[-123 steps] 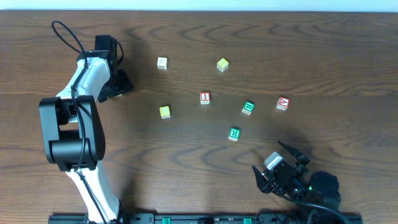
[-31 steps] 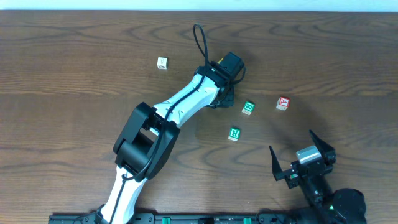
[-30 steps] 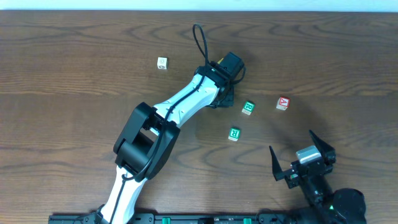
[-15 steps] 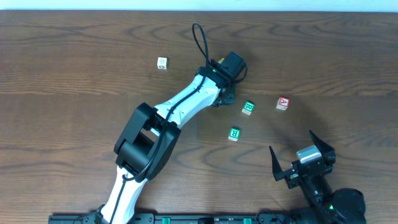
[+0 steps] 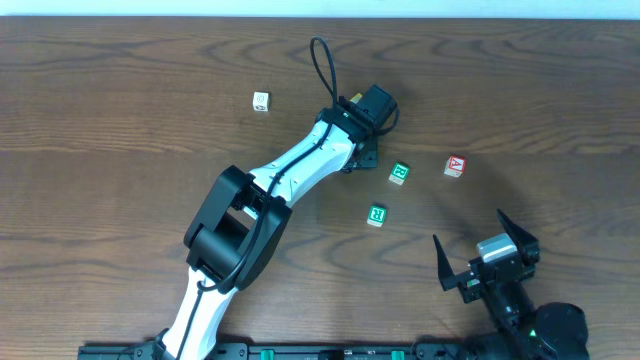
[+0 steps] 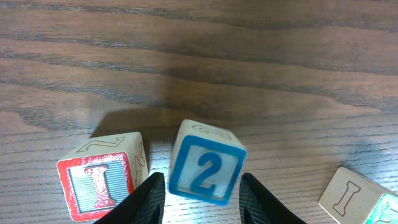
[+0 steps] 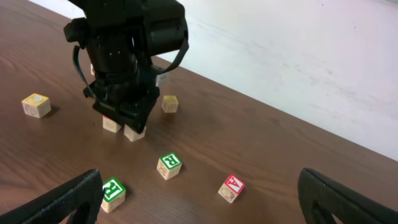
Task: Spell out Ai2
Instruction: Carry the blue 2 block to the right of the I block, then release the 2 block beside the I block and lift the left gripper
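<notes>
The dark wood tabletop [image 5: 120, 120] fills the overhead view. The white-and-black left arm [image 5: 290, 175] reaches across it from the near left edge toward the upper middle. The right hand [image 5: 470, 232] hovers over the near right corner with its fingers spread wide and nothing between them.

The left hand [image 6: 202, 182] is down at the tabletop, hiding two cubes from above. In its wrist view, its dark fingers [image 6: 149, 199] flank the 2 cube [image 6: 205, 165], close on both sides. Whether they press on it I cannot tell.

The 2 cube shows a blue numeral in a blue frame and looks a little tilted. The I cube [image 6: 102, 183], red-lettered and red-framed, sits just beside it on the left of that view, with a narrow gap between. The A cube [image 5: 455, 166] lies apart to the right, near the tabletop's middle right.

Two green-lettered cubes [image 5: 399, 173] lie between the left hand and the right hand, one just beside the left hand. A white cube [image 5: 261, 101] sits alone at upper left. A yellow cube [image 7: 36, 104] shows in the right wrist view.
</notes>
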